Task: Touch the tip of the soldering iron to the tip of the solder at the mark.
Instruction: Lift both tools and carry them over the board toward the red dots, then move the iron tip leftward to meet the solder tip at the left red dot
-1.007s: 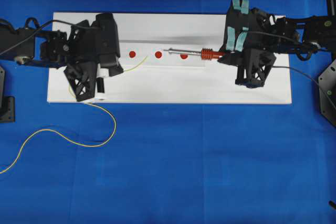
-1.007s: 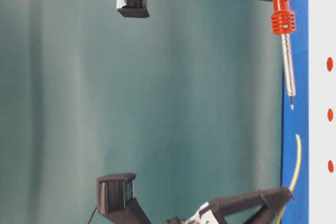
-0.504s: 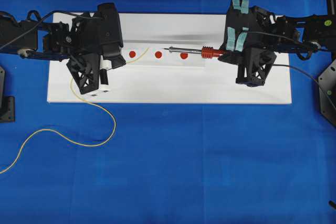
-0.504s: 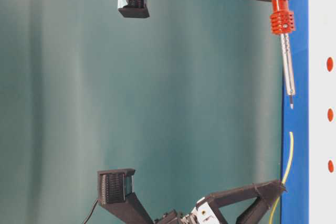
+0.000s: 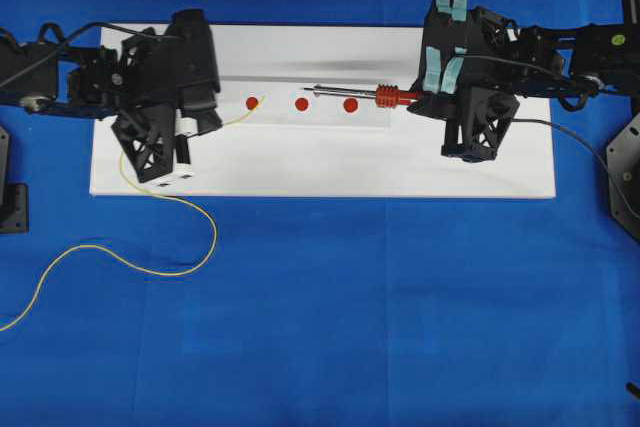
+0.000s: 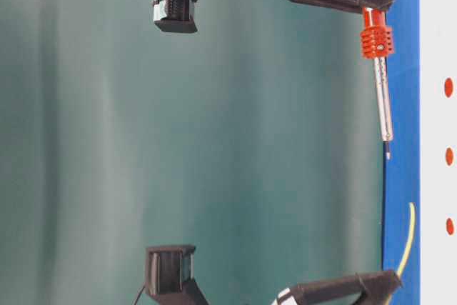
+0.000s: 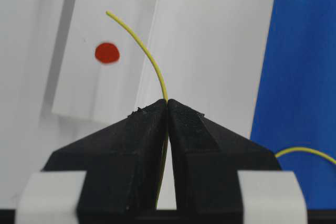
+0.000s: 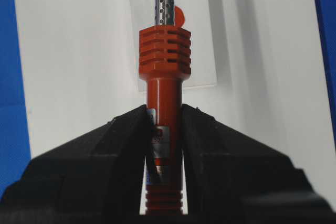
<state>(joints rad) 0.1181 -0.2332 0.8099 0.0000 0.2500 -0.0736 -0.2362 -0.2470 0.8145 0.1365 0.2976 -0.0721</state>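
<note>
My left gripper (image 5: pixel 213 125) (image 7: pixel 167 102) is shut on the solder (image 5: pixel 245 115) (image 7: pixel 143 45), a thin yellow wire. Its free tip curves out past the leftmost red mark (image 5: pixel 252 103) (image 7: pixel 107 53). Over at the right, my right gripper (image 5: pixel 422 99) (image 8: pixel 164 113) is shut on the red-orange body of the soldering iron (image 5: pixel 385 97) (image 8: pixel 164 90). The silver shaft points left over the right mark (image 5: pixel 350 105), and its tip ends just above the middle mark (image 5: pixel 301 104). From table level, the soldering iron (image 6: pixel 383 105) and the solder (image 6: pixel 408 237) hang above the board, tips apart.
The marks sit on a raised strip of a white board (image 5: pixel 320 162) lying on blue cloth (image 5: pixel 400 297). The slack solder trails off the board's front edge in a loop on the cloth (image 5: pixel 150 270). The iron's black cord (image 5: pixel 585 142) runs off right.
The left gripper drew back to the left, taking the solder tip from near the middle mark toward the left one. The right gripper barely moved, shifting just slightly left with the iron.
</note>
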